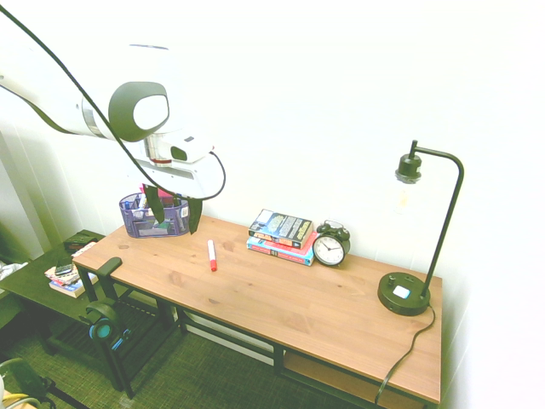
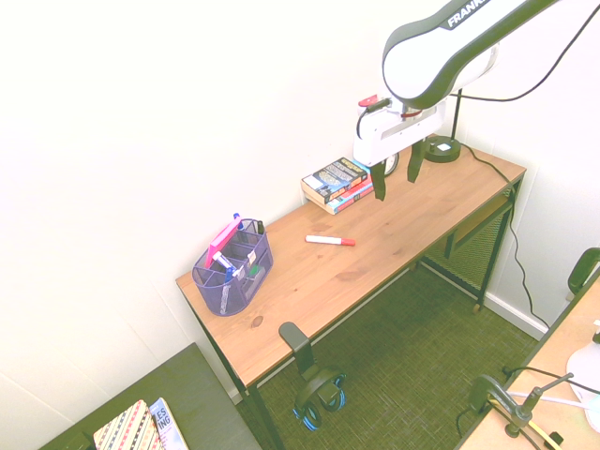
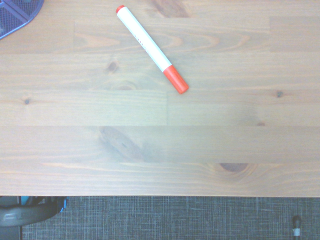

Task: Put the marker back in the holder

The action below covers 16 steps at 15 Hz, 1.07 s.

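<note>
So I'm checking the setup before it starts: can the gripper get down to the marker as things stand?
Probably yes. The marker lies flat on bare desk, apart from the holder and the books. The gripper hangs open above the desk, nothing between them.

Holder (image 3: pixel 17 15) cut by wrist frame corner, only a mesh sliver showing. Holder (image 1: pixel 153 217) partly hidden behind claw (image 1: pixel 174 210) in first exterior view; contents there unreadable. Pens in holder (image 2: pixel 234 262) too small to identify beyond pink and blue. Book titles on stack (image 1: pixel 283 234) illegible. Headphones (image 3: pixel 30 212) clipped at wrist frame bottom edge. Worktop (image 1: pixel 281 298) cut off at lower right corner. Clock (image 2: pixel 392 164) mostly hidden behind claw (image 2: pixel 397 178).
</note>
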Each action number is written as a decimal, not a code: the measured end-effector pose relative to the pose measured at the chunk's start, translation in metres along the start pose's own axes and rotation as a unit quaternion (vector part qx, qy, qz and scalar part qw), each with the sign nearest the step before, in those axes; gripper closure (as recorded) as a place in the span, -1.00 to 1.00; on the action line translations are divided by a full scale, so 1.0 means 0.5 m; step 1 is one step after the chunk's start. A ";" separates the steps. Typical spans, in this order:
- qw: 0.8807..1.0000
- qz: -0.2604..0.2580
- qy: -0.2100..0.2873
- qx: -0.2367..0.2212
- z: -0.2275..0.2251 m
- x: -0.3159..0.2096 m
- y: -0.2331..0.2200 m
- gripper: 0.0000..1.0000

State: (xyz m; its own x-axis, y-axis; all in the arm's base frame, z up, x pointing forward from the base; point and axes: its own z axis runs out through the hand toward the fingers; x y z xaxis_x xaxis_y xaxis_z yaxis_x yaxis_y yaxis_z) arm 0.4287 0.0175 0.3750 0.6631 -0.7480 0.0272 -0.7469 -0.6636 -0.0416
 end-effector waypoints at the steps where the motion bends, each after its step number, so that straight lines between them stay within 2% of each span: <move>1: 1.000 -0.002 0.001 -0.001 0.001 0.000 0.000 -1.00; 7: 1.000 -0.029 0.007 0.006 0.023 0.003 0.001 -1.00; 10: 0.999 -0.033 0.016 0.030 0.024 0.018 -0.018 -1.00; 16: 0.996 -0.080 -0.029 -0.007 0.132 0.029 -0.053 -1.00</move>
State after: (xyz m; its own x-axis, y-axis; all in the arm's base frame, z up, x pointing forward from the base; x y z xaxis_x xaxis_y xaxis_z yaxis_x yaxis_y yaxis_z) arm 0.4615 0.0247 0.3104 0.7758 -0.6305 -0.0260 -0.6310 -0.7753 -0.0281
